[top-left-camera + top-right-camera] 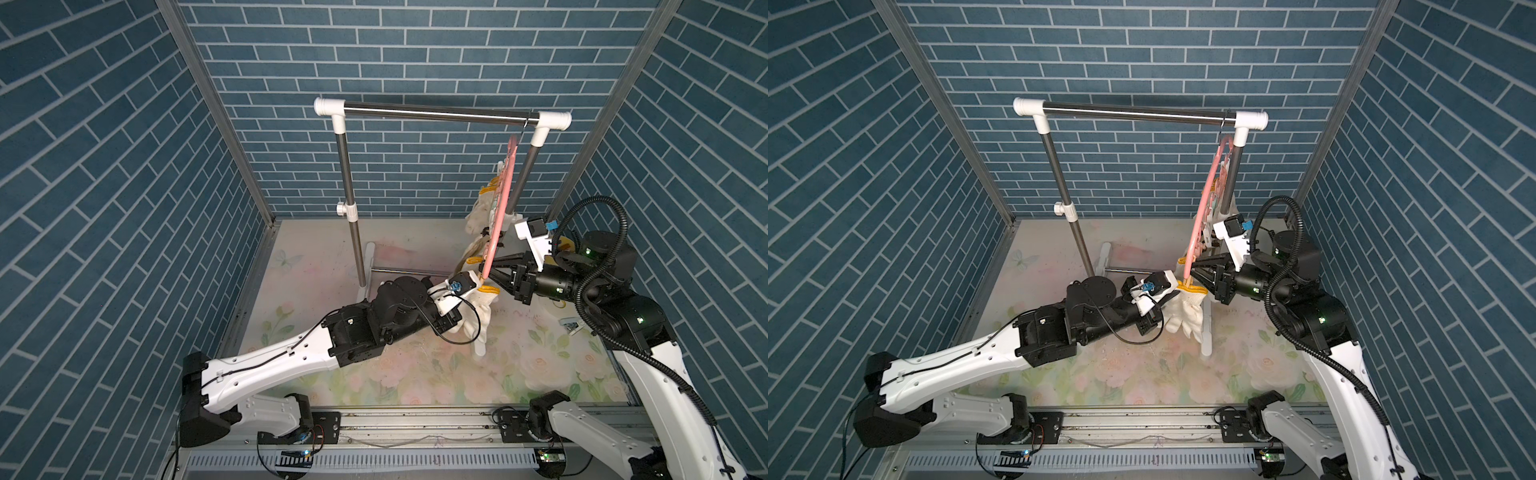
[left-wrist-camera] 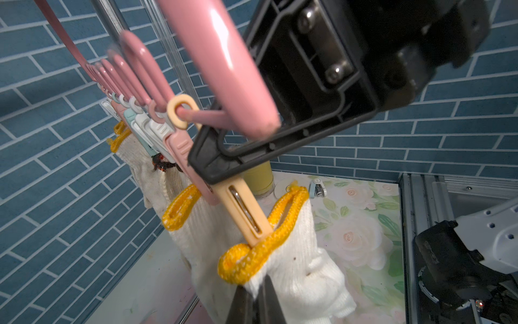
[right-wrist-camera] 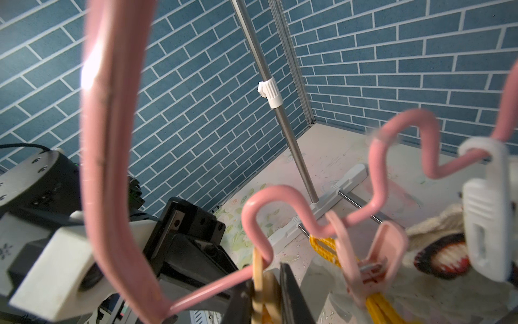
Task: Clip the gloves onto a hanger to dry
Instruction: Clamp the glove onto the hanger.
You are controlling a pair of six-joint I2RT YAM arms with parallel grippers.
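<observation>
Left end effector (image 2: 256,300), arm outstretched, grips glove (image 2: 294,269); right end effector (image 3: 265,300) squeezes clip (image 2: 246,210).

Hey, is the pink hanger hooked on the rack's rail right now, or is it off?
On. The hanger has its dark hook looped over the steel rail, right beside the white joint.

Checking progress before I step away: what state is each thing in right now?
hanger: hooked on rack bar.
other gloves: clipped, hanging.
held glove: cuff at peach clip tip.
peach clip: pinched by right hand.
left hand: shut on held glove.
right hand: shut on peach clip.
</observation>
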